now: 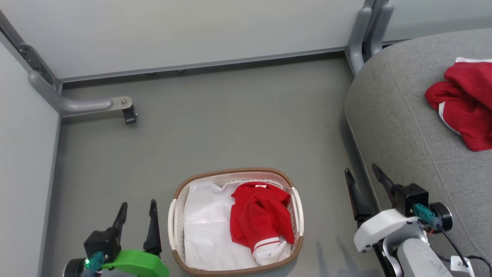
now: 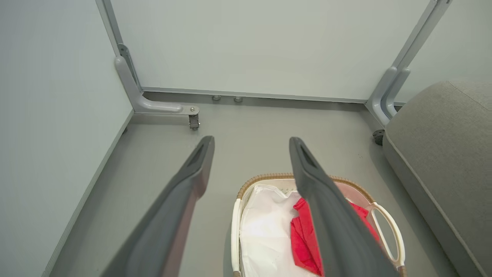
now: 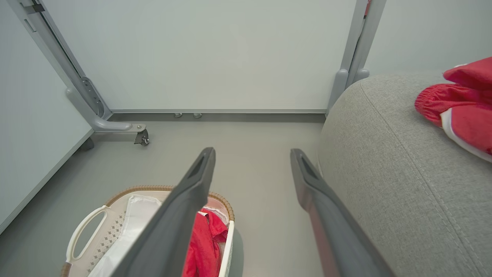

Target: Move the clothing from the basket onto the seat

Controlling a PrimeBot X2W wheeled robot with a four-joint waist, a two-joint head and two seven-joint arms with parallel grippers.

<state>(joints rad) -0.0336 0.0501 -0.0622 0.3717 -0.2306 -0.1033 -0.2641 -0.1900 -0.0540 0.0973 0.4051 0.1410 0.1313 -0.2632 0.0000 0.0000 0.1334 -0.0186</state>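
Observation:
A red garment (image 1: 259, 217) with white striped trim lies in the right half of the basket (image 1: 234, 172), on its white liner; the wrist views also catch this garment (image 2: 303, 238) (image 3: 201, 246). A second piece of red clothing (image 1: 467, 102) (image 3: 463, 104) rests on the grey seat (image 1: 403, 127) at the right. My left gripper (image 1: 137, 211) stands open to the left of the basket, nothing between its fingers. Between the basket and the seat, my right gripper (image 1: 361, 175) is open and empty too.
Pale partition walls close off the back and left. A grey wheeled panel foot (image 1: 96, 104) juts onto the floor at the back left, and another post (image 1: 367, 34) stands by the seat's far corner. Bare grey floor lies beyond the basket.

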